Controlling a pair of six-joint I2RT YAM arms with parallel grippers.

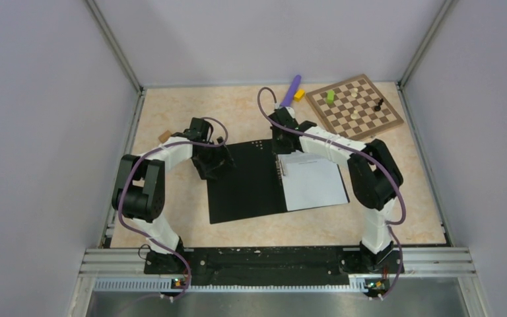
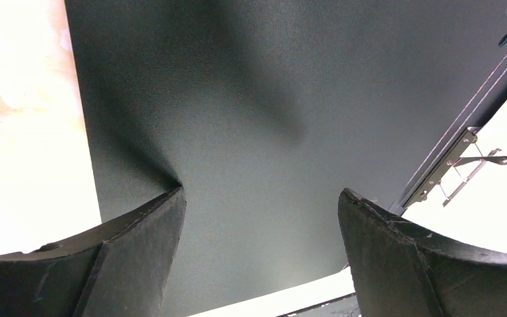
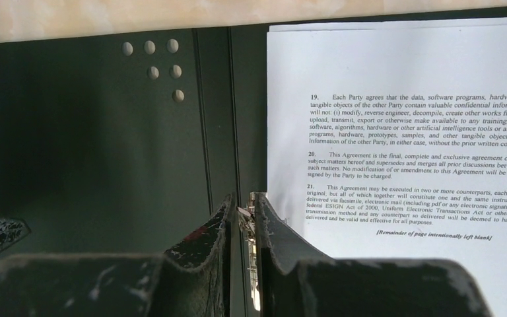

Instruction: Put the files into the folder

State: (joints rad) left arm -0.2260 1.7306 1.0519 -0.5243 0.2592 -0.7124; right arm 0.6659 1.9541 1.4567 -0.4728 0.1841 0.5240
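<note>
The folder (image 1: 247, 185) lies open on the table with its black inner faces up. The files (image 1: 313, 181), white printed sheets, rest on its right half, and the printed text (image 3: 403, 79) is readable in the right wrist view. My right gripper (image 1: 282, 142) is down at the spine, shut (image 3: 239, 198) on the folder's metal clip (image 2: 449, 165). A sliver of that metal shows between the pads. My left gripper (image 1: 221, 162) hovers open (image 2: 261, 191) over the left inner face (image 2: 237, 99), with nothing between its fingers.
A brown chessboard (image 1: 353, 105) with a few pieces and a green block (image 1: 330, 97) sits at the back right. A purple object (image 1: 292, 89) and a yellow block (image 1: 299, 94) lie beside it. A small brown block (image 1: 165, 136) lies at the left. Walls enclose the table.
</note>
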